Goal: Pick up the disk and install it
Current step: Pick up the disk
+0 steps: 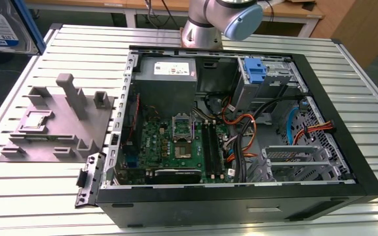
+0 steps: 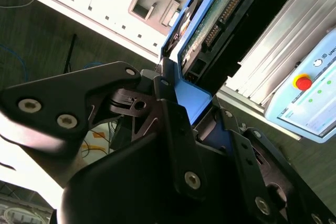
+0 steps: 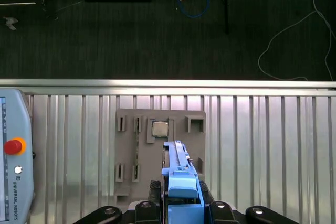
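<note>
The disk (image 1: 2,29), silver with a white and blue label and a blue carrier frame, hangs high at the exterior view's far left, above the table's left edge. In the second wrist view my gripper (image 2: 181,95) is shut on the blue carrier end of the disk (image 2: 223,19), whose green circuit board and connector face the camera. In the first wrist view the disk (image 3: 177,163) shows edge-on in my gripper (image 3: 181,205), held above the grey plastic stand (image 3: 157,129).
An open computer case (image 1: 241,191) lies on the slatted metal table (image 1: 38,182), with motherboard, cables and a bare blue bracket (image 1: 258,71) in its drive bay. The grey stand (image 1: 61,123) sits left of the case. A teach pendant (image 3: 13,166) lies on the table.
</note>
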`<state>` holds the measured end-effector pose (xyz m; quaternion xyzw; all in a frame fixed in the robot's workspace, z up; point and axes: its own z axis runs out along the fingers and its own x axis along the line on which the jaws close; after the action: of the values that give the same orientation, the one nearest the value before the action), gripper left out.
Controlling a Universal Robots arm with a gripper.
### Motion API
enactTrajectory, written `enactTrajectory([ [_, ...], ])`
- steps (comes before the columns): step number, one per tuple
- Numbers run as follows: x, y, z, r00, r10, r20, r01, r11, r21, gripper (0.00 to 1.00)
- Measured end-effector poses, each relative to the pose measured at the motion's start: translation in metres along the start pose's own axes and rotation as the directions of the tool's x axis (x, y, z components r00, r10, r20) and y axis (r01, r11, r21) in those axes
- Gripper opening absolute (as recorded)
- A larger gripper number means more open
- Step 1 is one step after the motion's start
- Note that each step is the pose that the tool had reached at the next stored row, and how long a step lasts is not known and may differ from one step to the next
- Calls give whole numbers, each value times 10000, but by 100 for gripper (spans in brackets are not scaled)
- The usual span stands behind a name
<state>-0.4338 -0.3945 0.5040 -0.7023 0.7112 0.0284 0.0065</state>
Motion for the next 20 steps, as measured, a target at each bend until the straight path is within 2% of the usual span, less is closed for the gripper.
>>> enactTrajectory([
  [6, 0, -8, -4, 10000, -1, 0, 1, 10000, 0, 37],
  [20, -1, -71, -6, 10000, 0, 0, 0, 10000, -1, 37],
])
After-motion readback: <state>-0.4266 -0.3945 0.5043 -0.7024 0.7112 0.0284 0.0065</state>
